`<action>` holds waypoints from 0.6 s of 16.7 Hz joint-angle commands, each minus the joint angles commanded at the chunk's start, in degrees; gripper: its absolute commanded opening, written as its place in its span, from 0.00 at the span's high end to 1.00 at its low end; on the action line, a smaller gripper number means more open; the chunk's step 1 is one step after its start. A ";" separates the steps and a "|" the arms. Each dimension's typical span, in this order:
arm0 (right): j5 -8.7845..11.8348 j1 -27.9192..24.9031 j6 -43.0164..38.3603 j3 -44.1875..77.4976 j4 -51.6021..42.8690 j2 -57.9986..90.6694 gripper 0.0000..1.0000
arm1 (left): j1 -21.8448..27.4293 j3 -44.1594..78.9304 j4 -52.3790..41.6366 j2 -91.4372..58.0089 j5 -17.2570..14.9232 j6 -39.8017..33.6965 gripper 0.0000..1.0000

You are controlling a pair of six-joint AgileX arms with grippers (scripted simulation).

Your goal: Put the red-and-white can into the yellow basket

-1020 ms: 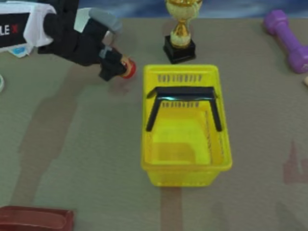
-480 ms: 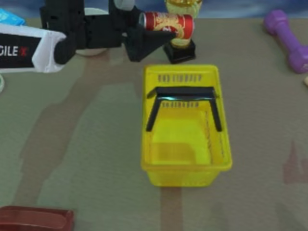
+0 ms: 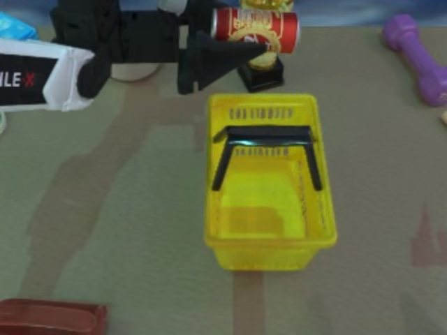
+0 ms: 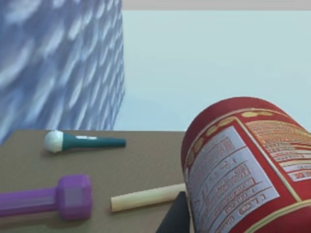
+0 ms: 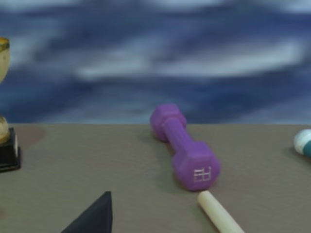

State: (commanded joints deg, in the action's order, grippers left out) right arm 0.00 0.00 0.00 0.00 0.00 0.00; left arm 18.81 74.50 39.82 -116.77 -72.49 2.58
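Note:
The red-and-white can [image 3: 255, 29] lies on its side in the air at the far edge of the table, just beyond the far end of the yellow basket [image 3: 269, 248]. My left gripper [image 3: 246, 40] is shut on it, one dark finger [image 3: 216, 59] showing beneath the can. In the left wrist view the can [image 4: 243, 165] fills the near right, label side up. The basket stands at the table's middle with its black handle [image 3: 265, 136] folded up over its far half. My right arm is outside the top view.
A gold trophy [image 3: 262, 68] on a black base stands right behind the basket, under the held can. A purple dumbbell [image 3: 419, 59] lies far right, a dark red tray [image 3: 52, 317] near left. A cream stick [image 4: 146, 196] and a microphone [image 4: 82, 142] lie farther off.
My left gripper lifted the can off the table left of the basket, turned it onto its side and carried it rightward, above the trophy.

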 joint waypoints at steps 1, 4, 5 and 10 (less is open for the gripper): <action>0.00 0.00 0.00 0.00 0.00 0.00 0.00 | 0.00 0.00 0.00 0.00 0.00 0.00 1.00; 0.00 0.00 0.00 0.00 0.00 0.00 0.00 | -0.32 0.16 0.08 -0.39 0.07 0.13 1.00; 0.00 0.00 0.00 0.00 0.00 0.00 0.00 | -0.32 -0.04 0.84 -1.07 -0.02 0.11 1.00; 0.00 0.00 0.00 0.00 0.00 0.00 0.00 | -1.01 -2.86 11.52 -8.46 -0.15 -0.11 1.00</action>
State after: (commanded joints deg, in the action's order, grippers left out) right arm 0.00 0.00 0.00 0.00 0.00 0.00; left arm 17.80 71.64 51.34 -125.22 -72.65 2.47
